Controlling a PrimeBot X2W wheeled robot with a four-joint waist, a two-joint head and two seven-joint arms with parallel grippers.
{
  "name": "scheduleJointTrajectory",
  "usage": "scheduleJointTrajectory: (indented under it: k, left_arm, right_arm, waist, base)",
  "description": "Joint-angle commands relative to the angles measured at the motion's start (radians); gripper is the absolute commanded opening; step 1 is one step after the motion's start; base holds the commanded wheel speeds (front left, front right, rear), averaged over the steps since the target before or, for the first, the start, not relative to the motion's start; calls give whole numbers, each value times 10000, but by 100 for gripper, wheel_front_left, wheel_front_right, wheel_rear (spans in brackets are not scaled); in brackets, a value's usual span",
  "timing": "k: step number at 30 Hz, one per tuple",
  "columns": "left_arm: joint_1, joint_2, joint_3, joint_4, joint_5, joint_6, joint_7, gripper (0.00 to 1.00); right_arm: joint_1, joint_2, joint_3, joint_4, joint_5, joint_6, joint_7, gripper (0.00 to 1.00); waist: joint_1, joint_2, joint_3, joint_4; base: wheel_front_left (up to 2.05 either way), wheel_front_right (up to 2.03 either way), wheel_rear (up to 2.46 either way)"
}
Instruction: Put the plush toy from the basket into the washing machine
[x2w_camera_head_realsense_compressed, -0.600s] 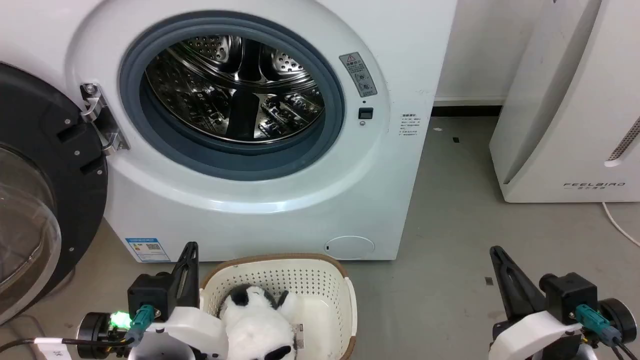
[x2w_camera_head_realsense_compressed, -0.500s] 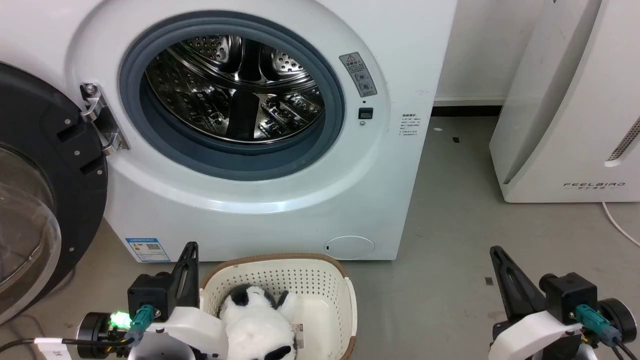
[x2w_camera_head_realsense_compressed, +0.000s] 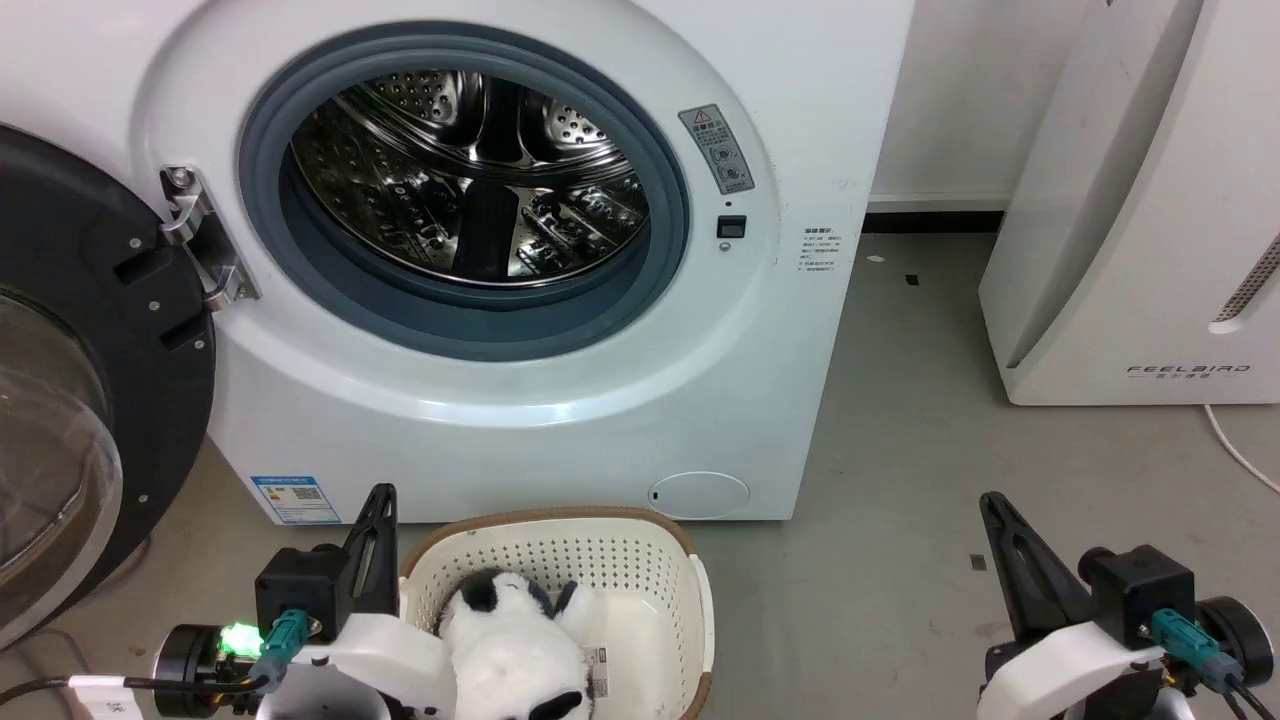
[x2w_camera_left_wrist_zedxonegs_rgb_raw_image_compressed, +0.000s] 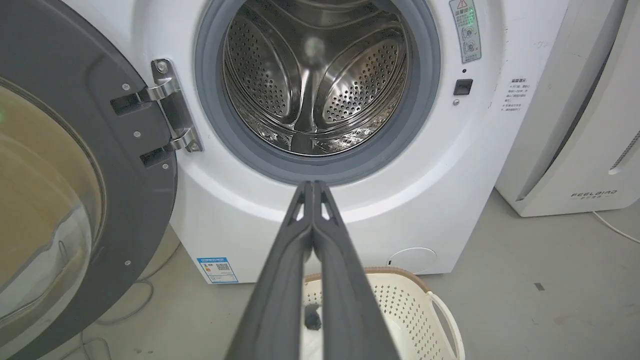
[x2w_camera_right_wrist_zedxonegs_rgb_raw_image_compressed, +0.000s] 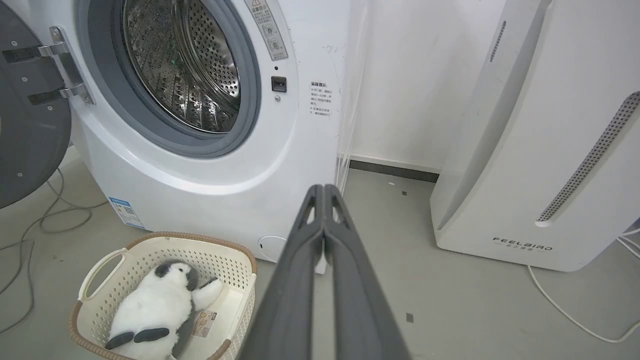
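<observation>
At the left of the washing machine (x2w_camera_head_realsense_compressed: 560, 400), a black-framed porthole door (x2w_camera_head_realsense_compressed: 60, 380) swung wide open, and low before that corner the left gripper (x2w_camera_head_realsense_compressed: 382, 497), fingers pressed together and empty. Directly in front of the machine, below its shiny steel drum (x2w_camera_head_realsense_compressed: 460, 180), the basket (x2w_camera_head_realsense_compressed: 560, 522) on the floor with the plush toy (x2w_camera_head_realsense_compressed: 510, 640) lying inside, white side up. Off to the machine's right, the right gripper (x2w_camera_head_realsense_compressed: 992, 502), likewise pinched closed on nothing, near a white FEELBIRD appliance (x2w_camera_head_realsense_compressed: 1130, 250).
</observation>
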Motion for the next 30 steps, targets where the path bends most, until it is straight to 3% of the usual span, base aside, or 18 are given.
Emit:
scheduleJointTrajectory:
  k: [1, 7, 8, 21, 30]
  left_arm:
    - [49, 3, 26, -43, 28, -43, 3, 0]
    - [49, 3, 26, -43, 28, -43, 3, 0]
    - [0, 0, 0, 0, 0, 0, 0, 100]
    - [-118, 0, -96, 110, -65, 154, -208, 100]
    - [-670, 35, -311, 995, -11, 95, -397, 100]
  right_arm:
    - [-142, -1, 3, 26, -78, -7, 16, 0]
    - [-142, -1, 3, 26, -78, -7, 16, 0]
    - [0, 0, 0, 0, 0, 0, 0, 100]
    - [-42, 0, -221, -79, 261, -1, -207, 100]
    - [-241, 0, -339, -170, 493, -1, -395, 100]
  waist:
    - [0, 0, 0, 0]
    - [0, 0, 0, 0]
    - [0, 0, 0, 0]
    - [0, 0, 119, -2]
    - [0, 0, 499, -58]
  base:
    - [0, 0, 0]
    - [0, 0, 0]
    - [0, 0, 0]
    - [0, 0, 0]
    - [0, 0, 0]
